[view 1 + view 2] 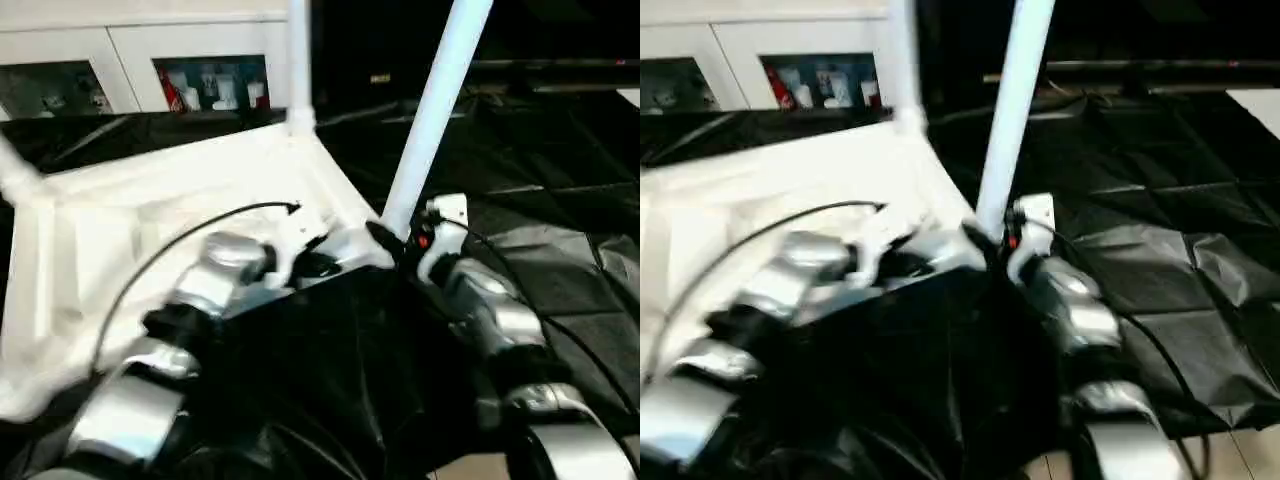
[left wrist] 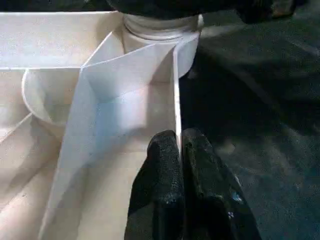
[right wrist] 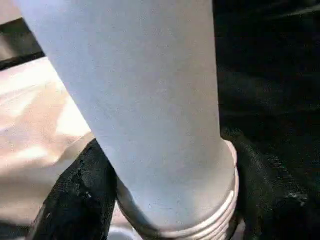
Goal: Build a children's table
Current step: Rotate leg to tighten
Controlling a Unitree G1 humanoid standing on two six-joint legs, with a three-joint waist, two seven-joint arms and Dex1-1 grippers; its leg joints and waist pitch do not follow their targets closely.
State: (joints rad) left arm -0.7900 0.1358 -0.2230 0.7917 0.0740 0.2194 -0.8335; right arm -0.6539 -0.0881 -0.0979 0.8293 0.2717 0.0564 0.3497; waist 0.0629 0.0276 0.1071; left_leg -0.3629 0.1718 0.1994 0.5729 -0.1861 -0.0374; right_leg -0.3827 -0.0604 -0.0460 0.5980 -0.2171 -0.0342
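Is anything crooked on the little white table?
Yes. The leg between the right gripper's fingers leans over, while the leg at the far corner stands straight. The tabletop lies upside down, rim up, and the left gripper's fingers pinch that rim.

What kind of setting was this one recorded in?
Probably an indoor lab or showroom-style room, not a home. A white cabinet with glass doors displays small items along the back, crinkled black sheeting covers the work area, and the upturned white plastic children's table sits on it.
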